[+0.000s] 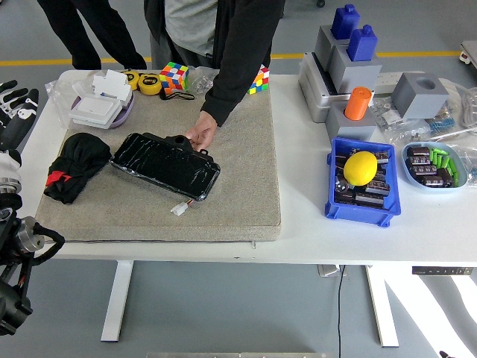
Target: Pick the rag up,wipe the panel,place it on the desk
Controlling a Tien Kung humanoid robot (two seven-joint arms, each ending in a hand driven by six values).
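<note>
White table [298,231] on metal legs, grey floor [246,313], yellow floor line [417,54]

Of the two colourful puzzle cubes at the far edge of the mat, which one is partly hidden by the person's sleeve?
The right cube; the left cube, beside the yellow tape measures, shows fully.
</note>
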